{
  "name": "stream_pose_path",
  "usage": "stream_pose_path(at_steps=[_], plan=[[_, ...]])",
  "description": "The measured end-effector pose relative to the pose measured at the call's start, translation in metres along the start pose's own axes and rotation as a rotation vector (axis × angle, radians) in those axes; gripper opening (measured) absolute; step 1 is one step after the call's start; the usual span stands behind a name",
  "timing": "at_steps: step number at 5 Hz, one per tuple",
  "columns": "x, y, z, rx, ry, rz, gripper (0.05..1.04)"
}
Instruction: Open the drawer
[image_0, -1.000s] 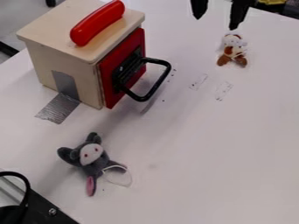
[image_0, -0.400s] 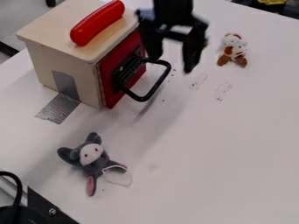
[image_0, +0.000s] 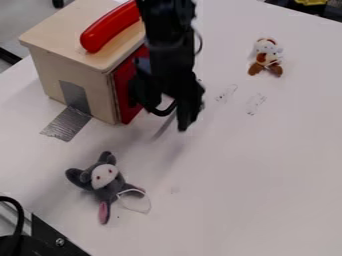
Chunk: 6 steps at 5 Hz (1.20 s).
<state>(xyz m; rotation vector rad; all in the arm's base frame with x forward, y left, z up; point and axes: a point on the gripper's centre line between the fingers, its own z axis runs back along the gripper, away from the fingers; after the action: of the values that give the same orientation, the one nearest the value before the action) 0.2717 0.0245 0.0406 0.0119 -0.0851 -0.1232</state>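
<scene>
Claw (image_0: 167, 118) has moved lower — fingers spread apart, the black handle (image_0: 161, 112) showing between them — red drawer front (image_0: 124, 82) beside it.

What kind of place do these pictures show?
Probably a robot test area: a black robot arm hangs over a white table, with a wooden box taped down and a plush toy nearby.
</scene>
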Motion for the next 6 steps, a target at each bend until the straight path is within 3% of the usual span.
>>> stream_pose_path(at_steps=[1,2,3,5,6], plan=[[0.01,0.0,-0.006,0.046,-0.02,-0.037,0.999],[0.009,-0.001,-0.031,0.061,0.028,-0.056,0.998],[0.023,0.003,-0.022,0.082,0.002,-0.044,0.948],[0.033,0.005,-0.017,0.094,-0.022,-0.035,0.367],[0.034,-0.001,-0.019,0.096,-0.014,-0.027,0.176]])
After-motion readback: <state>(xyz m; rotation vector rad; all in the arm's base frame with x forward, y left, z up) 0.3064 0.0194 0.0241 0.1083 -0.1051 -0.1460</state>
